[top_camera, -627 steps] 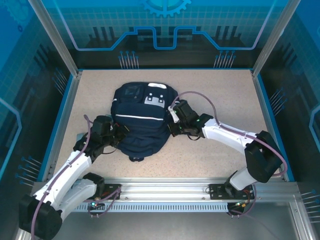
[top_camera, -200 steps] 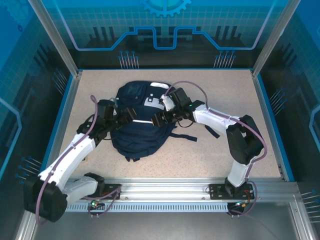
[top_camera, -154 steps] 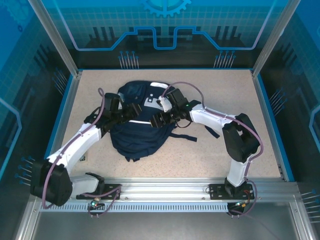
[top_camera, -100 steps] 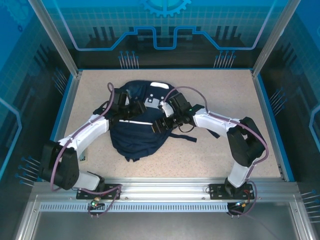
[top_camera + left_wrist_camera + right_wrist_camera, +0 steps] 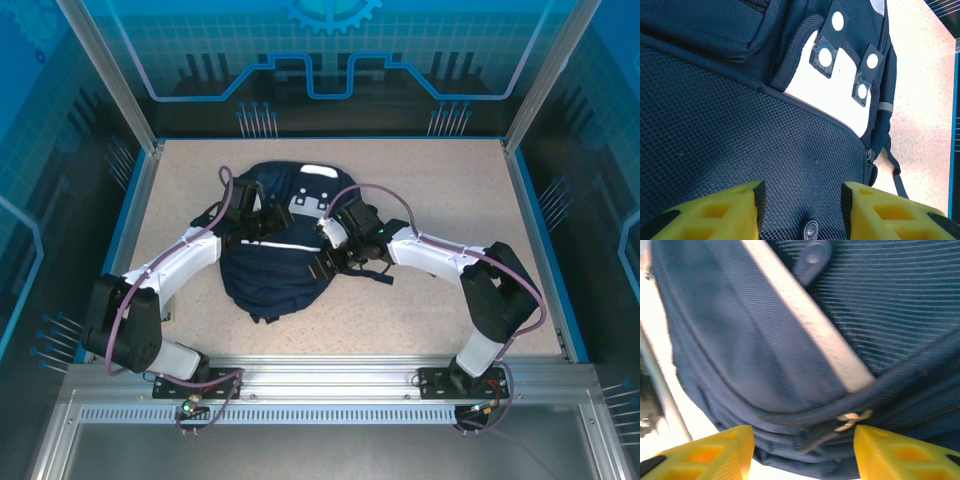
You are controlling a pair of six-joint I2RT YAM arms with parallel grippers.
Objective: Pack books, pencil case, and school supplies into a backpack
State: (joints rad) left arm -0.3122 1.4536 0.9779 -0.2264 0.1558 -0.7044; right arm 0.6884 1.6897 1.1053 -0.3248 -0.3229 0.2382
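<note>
Rail (image 5: 330, 385) nearest me carries both arm bases; beyond it the backpack (image 5: 275, 270) lies flat in the middle of the table (image 5: 440, 180), and I cannot tell what is inside. My right claw (image 5: 804, 440) sits at its right edge, jaws part-way apart and gripping nothing, with a metal zip pull (image 5: 852, 420) between them below the white stripe (image 5: 805, 320); my left claw (image 5: 801, 200) hovers over the mesh panel (image 5: 740, 130), likewise half wide, with a dark zip tab (image 5: 811, 231) between its fingers; the white patches (image 5: 840, 95) lie farther on. Blue panels (image 5: 330, 60) wall the far side.
</note>
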